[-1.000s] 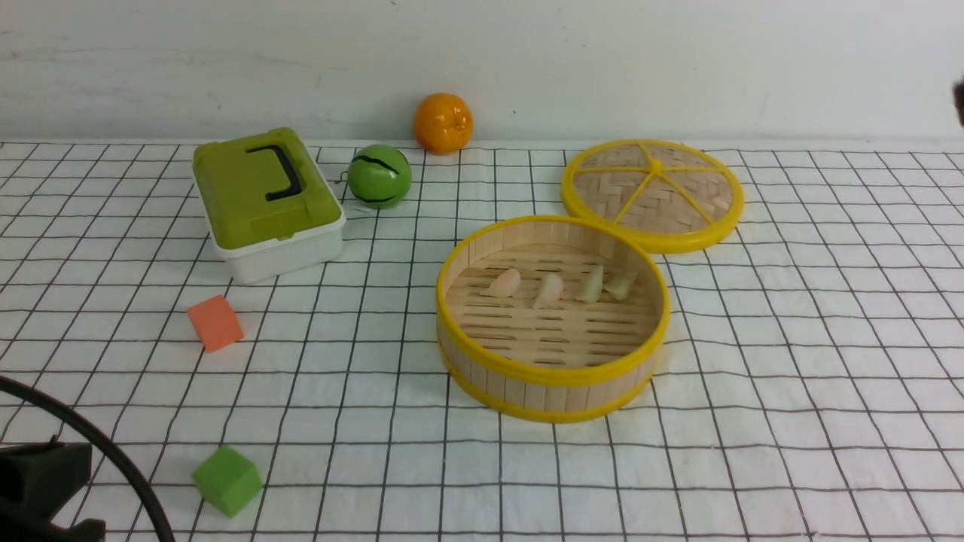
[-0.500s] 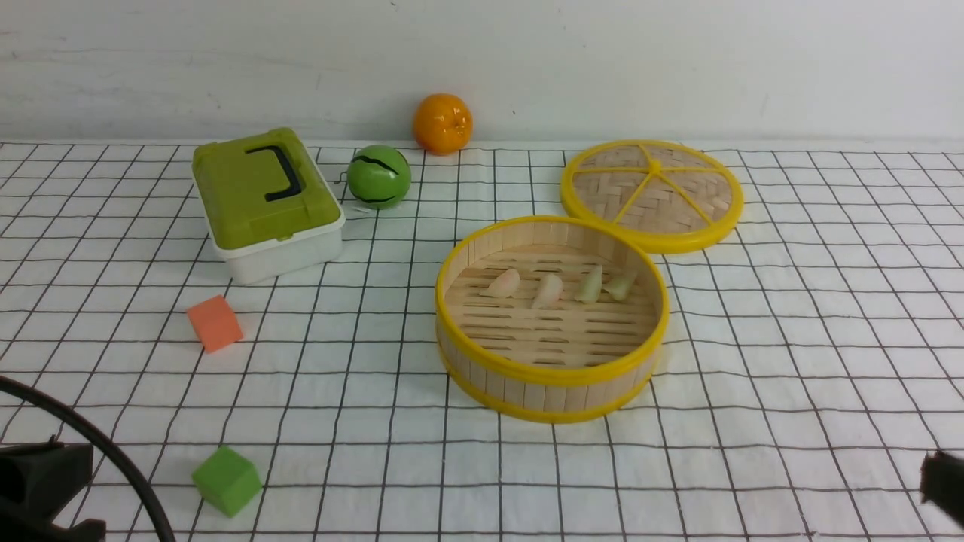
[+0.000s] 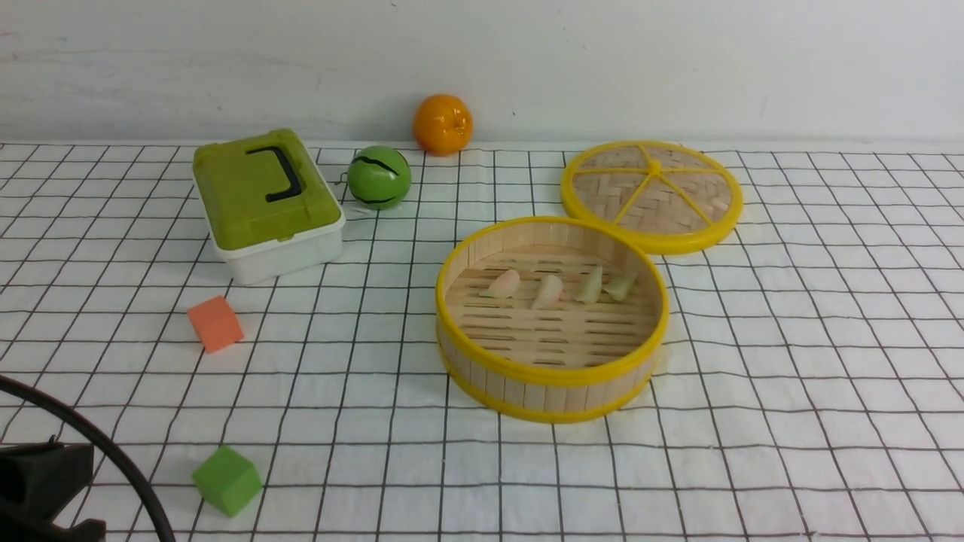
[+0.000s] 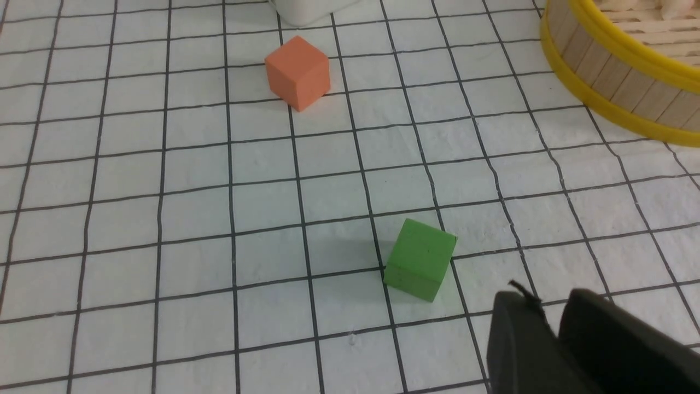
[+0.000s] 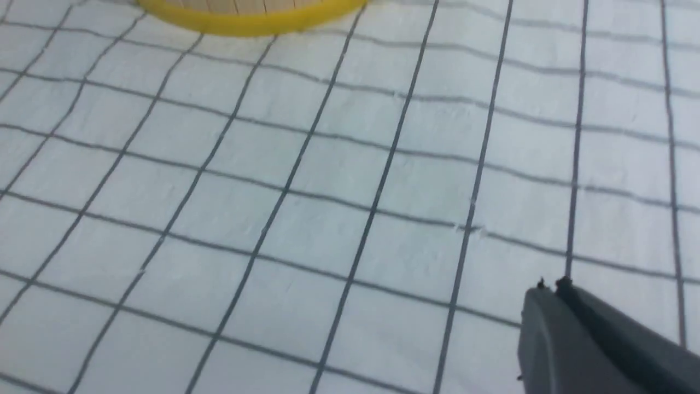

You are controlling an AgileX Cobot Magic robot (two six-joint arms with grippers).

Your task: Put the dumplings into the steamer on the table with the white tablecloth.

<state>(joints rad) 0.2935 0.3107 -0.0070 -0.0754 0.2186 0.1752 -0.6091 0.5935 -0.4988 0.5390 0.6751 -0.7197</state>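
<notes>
Nearest you, the left gripper [image 4: 552, 323] hangs well above the cloth [image 3: 791, 361] with its fingers almost together and nothing between them; whether they are fully closed you cannot tell. The right gripper [image 5: 552, 298] is shut and empty above bare cloth, out of the front view. The left arm keeps still, which suggests it is parked; the right is moving.

Just beyond the left gripper lies a green cube [image 3: 227, 479], and farther on an orange cube [image 3: 215, 322]. Neither belongs to the task, and both lie clear of any path to the steamer [image 3: 552, 376].

The steamer stands upright at mid-table, open-topped. All four dumplings [image 3: 561, 287] rest in a row on the far half of its slatted floor, two pinkish on the left and two greenish on the right, each apart from the wall. You may judge the task complete, since none remains on the cloth.

Behind the steamer and to its right, the lid [image 3: 652, 194] lies flat just beside the rim, set aside so the basket stays open. To the left sit a green-topped box [image 3: 266, 202], a green ball [image 3: 379, 177], and, at the wall, an orange [image 3: 443, 123].

The table [image 3: 866, 482] is flat under a white cloth with a black grid, slightly rippled. A plain pale wall closes the scene.
</notes>
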